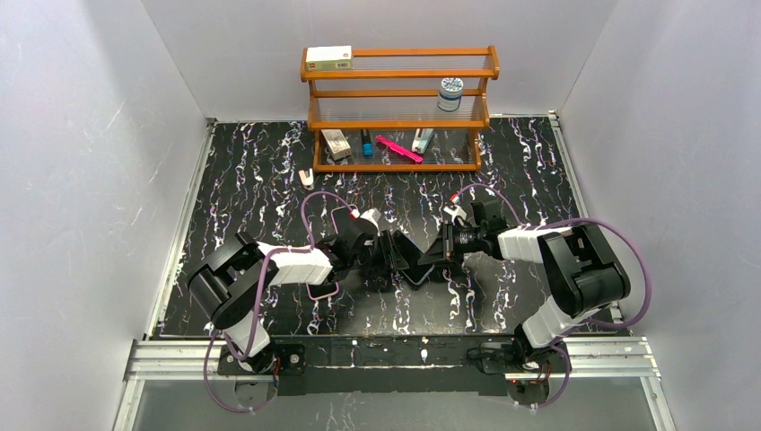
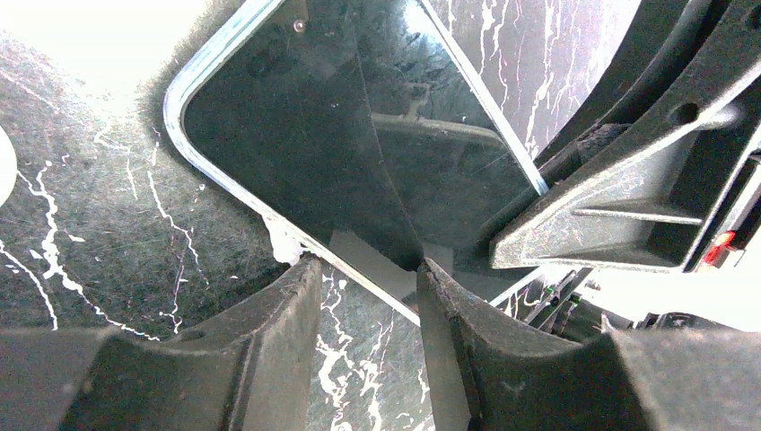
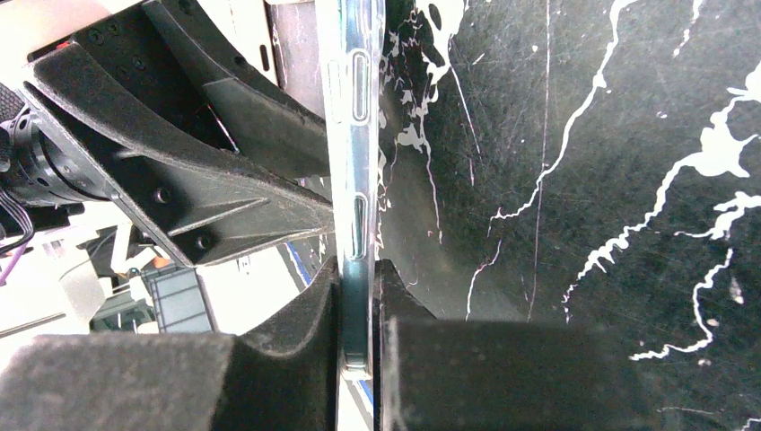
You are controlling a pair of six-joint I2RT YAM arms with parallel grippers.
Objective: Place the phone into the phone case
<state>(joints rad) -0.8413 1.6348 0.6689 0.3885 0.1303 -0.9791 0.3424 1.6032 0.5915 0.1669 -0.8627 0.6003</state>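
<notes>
The phone (image 2: 296, 135) has dark glass and a silver rim and is held tilted above the marbled table. In the top view it is a dark shape (image 1: 415, 262) between the two grippers at table centre. My right gripper (image 3: 359, 269) is shut on the clear phone case (image 3: 354, 135), seen edge-on with its side buttons and the phone's teal edge inside it. My left gripper (image 2: 363, 269) is part shut, with the phone's near edge between its fingertips. In the top view the left gripper (image 1: 395, 256) and right gripper (image 1: 441, 250) face each other closely.
A wooden shelf (image 1: 399, 108) stands at the back, holding a white box (image 1: 328, 58), a jar (image 1: 450, 92) and a pink comb (image 1: 399, 148). A small white object (image 1: 306, 177) lies in front of it. Purple cables loop by both arms.
</notes>
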